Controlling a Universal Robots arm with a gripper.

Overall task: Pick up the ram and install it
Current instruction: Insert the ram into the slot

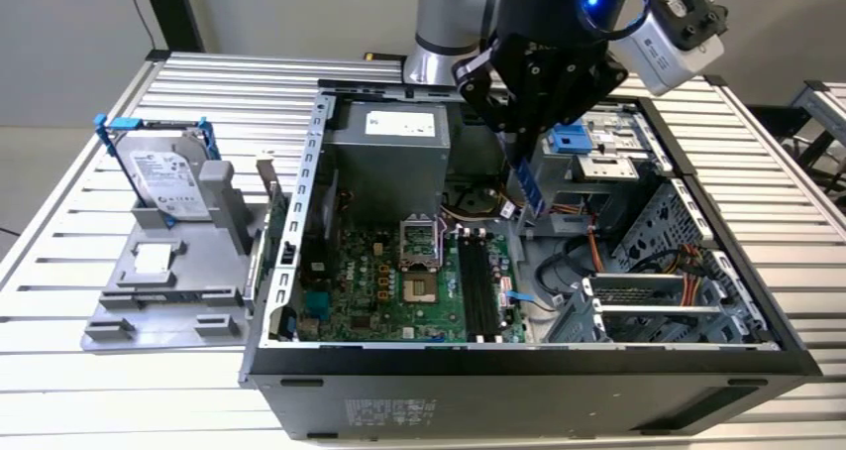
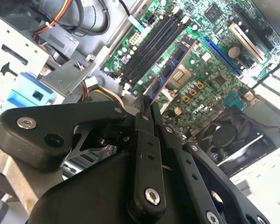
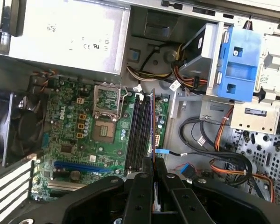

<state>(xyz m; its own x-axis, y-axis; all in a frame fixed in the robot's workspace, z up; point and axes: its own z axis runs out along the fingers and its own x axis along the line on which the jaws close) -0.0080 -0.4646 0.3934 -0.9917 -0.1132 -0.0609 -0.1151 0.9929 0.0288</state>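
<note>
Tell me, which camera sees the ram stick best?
The second wrist view: the ram shows its flat face and chips, sticking out of the end effector. The first wrist view sees it edge-on, as a thin line; the exterior view shows a small strip below the end effector.

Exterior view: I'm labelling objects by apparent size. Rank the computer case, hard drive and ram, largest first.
1. computer case
2. hard drive
3. ram, seen as a thin strip held in the gripper

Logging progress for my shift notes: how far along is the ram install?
Pickup looks done: the hand is shut on the ram, which hangs above the motherboard inside the case. Left: seating it, as it is not yet in the black slots.
</note>
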